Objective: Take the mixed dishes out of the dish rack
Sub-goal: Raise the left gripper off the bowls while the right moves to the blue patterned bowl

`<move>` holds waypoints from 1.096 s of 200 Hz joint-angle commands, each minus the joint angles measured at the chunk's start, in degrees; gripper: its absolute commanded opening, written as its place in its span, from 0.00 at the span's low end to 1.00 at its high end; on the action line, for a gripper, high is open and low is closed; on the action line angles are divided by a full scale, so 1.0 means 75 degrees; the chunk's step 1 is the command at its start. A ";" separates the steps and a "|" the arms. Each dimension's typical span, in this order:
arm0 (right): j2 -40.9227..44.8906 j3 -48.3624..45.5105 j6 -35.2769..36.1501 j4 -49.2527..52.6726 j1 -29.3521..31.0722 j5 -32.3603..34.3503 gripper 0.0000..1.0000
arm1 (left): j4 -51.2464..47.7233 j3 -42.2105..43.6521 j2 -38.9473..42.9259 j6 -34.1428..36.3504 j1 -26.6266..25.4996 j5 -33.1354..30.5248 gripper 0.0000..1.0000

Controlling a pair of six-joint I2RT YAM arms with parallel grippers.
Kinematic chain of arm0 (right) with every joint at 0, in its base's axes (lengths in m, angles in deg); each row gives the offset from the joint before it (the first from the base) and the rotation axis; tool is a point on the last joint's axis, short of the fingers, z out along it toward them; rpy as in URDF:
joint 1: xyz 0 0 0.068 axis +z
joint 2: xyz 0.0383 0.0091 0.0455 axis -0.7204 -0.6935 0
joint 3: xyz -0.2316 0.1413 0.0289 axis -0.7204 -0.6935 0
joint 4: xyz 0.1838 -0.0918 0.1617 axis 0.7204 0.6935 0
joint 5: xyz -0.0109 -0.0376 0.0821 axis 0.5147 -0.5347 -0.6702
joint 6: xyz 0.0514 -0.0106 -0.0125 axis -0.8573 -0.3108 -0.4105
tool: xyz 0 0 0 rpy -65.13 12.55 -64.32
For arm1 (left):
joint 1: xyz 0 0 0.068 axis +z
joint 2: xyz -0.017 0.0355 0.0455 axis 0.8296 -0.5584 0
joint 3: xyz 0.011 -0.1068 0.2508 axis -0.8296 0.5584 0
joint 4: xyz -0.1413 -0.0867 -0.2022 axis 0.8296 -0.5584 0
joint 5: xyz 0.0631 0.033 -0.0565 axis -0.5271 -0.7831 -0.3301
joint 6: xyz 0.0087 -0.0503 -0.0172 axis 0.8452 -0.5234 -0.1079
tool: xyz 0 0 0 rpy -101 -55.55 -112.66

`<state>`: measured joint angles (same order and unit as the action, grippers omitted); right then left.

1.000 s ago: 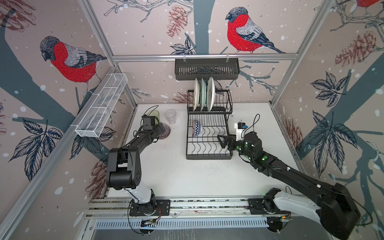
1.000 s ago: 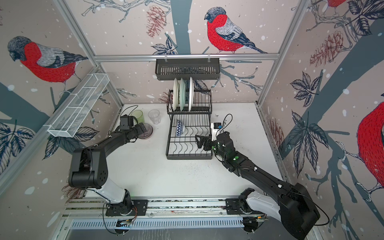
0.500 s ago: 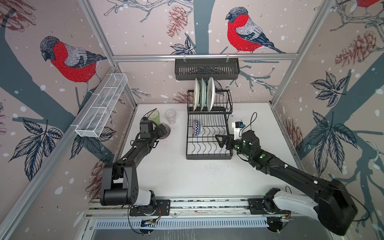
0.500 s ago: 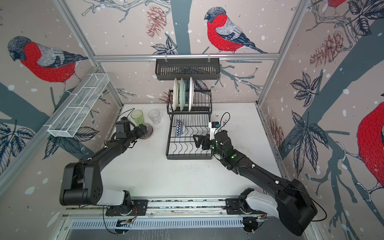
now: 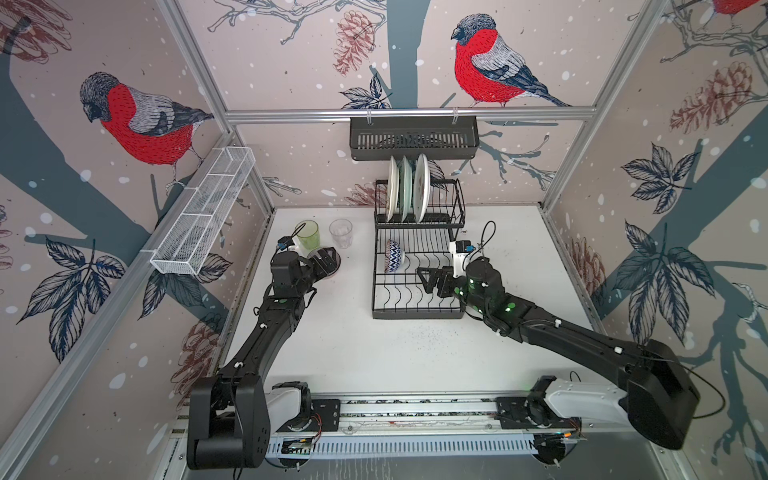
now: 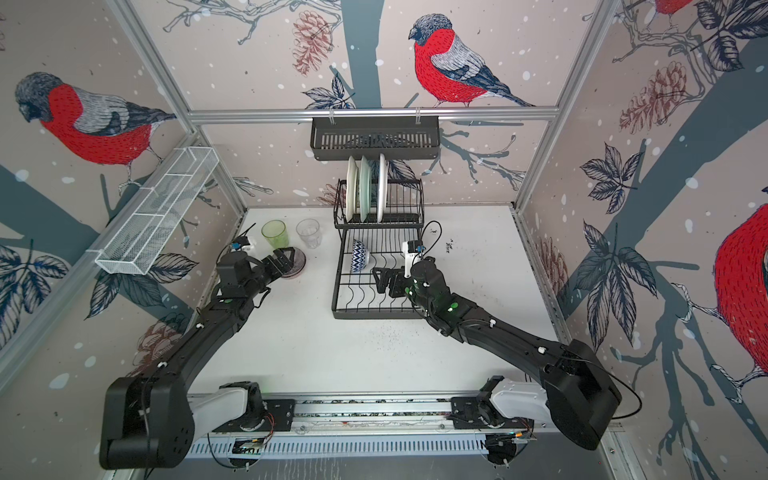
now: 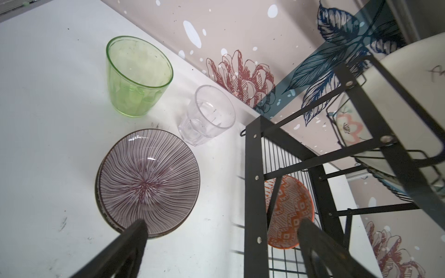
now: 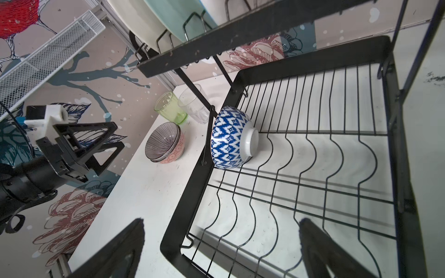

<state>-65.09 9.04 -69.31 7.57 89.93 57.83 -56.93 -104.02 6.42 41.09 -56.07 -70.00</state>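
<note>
The black dish rack (image 5: 415,309) (image 8: 183,204) holds three plates (image 5: 405,189) upright in its upper tier. A blue-and-white bowl (image 5: 394,255) (image 8: 231,137) lies on its side at the left of the lower grid; its orange inside (image 7: 289,211) shows through the frame. My right gripper (image 5: 424,280) (image 8: 221,231) hovers open over the grid, right of that bowl. On the table left of the rack stand a green tumbler (image 5: 309,235) (image 7: 138,79), a clear tumbler (image 5: 341,233) (image 7: 208,115) and a striped bowl (image 7: 148,183) nested in a pink bowl (image 8: 177,154). My left gripper (image 5: 328,262) (image 7: 221,231) hangs open and empty above them.
A black slotted basket (image 5: 413,139) hangs on the back rail above the rack. A long white mesh basket (image 5: 203,212) is fixed along the left wall. White table (image 5: 395,353) stretches in front of the rack toward the rail.
My right gripper has slid left across the lower grid toward the blue-and-white bowl. The left arm has drawn its elbow back and raised its gripper, which stays open by the nested bowls.
</note>
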 commanded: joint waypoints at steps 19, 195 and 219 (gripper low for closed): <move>-0.0473 0.0421 0.0032 -0.0085 0.0091 0.0077 0.99 | -0.0152 -0.0199 0.0374 0.0069 -0.0607 -0.0260 0.97; -0.2332 0.1317 0.0319 -0.0482 0.0341 0.1149 1.00 | 0.1840 0.1344 0.1990 0.0361 -0.1309 -0.0638 0.97; -0.2609 0.1407 0.0328 -0.0762 0.0342 0.0897 0.99 | 0.1834 0.1392 0.1983 0.0441 -0.1332 -0.0770 0.97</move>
<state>-83.17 18.70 -67.71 5.84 92.33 65.61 -46.44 -94.12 21.26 42.64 -65.86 -73.70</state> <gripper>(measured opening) 0.996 0.973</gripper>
